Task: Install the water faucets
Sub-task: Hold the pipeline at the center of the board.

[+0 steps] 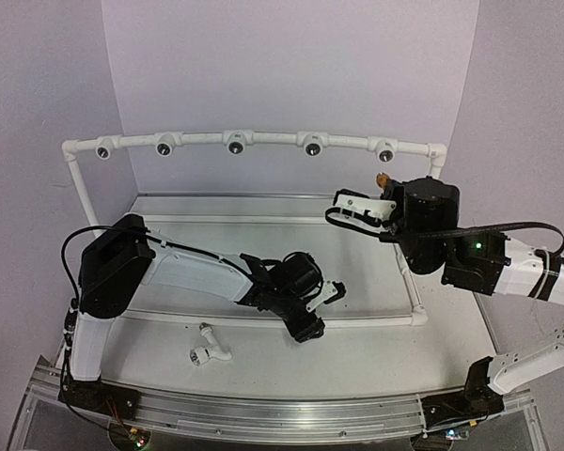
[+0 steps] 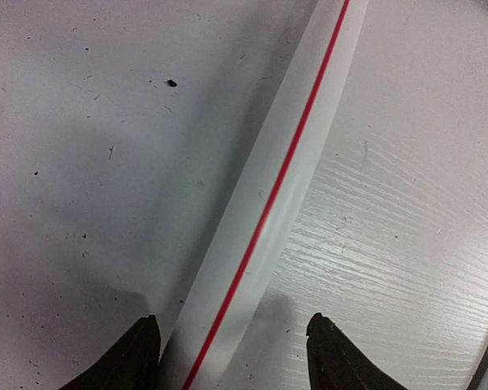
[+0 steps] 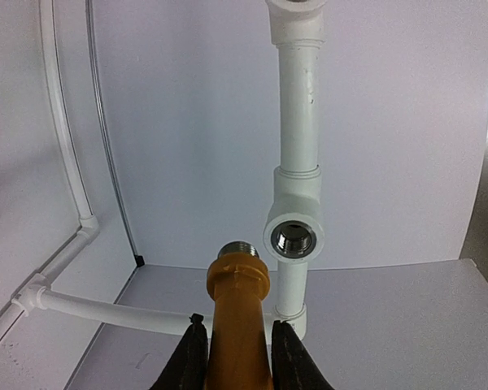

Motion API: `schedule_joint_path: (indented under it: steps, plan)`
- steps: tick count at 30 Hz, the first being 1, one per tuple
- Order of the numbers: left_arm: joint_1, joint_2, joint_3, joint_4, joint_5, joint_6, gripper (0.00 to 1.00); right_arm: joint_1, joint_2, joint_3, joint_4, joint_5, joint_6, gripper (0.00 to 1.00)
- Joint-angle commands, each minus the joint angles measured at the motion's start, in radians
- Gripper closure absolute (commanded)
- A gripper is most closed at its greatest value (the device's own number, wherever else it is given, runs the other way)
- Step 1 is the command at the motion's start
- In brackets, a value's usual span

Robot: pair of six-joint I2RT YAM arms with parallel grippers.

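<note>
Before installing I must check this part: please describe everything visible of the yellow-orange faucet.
The yellow-orange faucet looks like plastic: a round stem with a wider collar and a silvery threaded tip. The right gripper is shut on its stem, a finger on each side. Its tip points away from the wrist, close beside a socket on the white pipe frame, not inserted. Spout and handle are hidden.

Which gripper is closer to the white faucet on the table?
Left. The left gripper is open just right of the white faucet, near the front pipe. The right gripper is far off at the back rail, clamping the yellow faucet.
</note>
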Motion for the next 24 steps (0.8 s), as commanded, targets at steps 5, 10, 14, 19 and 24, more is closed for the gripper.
schedule_joint_path:
  steps: [5,10,14,19,24]
  plan:
    - [-0.015,0.038,0.011,-0.021,-0.076,0.089,0.55,-0.018,-0.012,-0.039,0.271,0.006,-0.166,1.0]
    - [-0.015,0.063,0.007,-0.021,-0.087,0.104,0.69,-0.052,-0.018,-0.07,0.302,-0.009,-0.175,1.0]
    - [-0.014,0.075,0.001,-0.021,-0.087,0.095,0.86,-0.078,-0.052,-0.112,0.355,-0.046,-0.203,1.0]
    - [-0.014,0.095,0.002,-0.019,-0.087,0.092,1.0,-0.099,-0.09,-0.137,0.387,-0.125,-0.2,1.0]
    - [-0.014,0.104,0.003,-0.018,-0.086,0.096,1.0,-0.137,-0.095,-0.119,0.385,-0.206,-0.165,1.0]
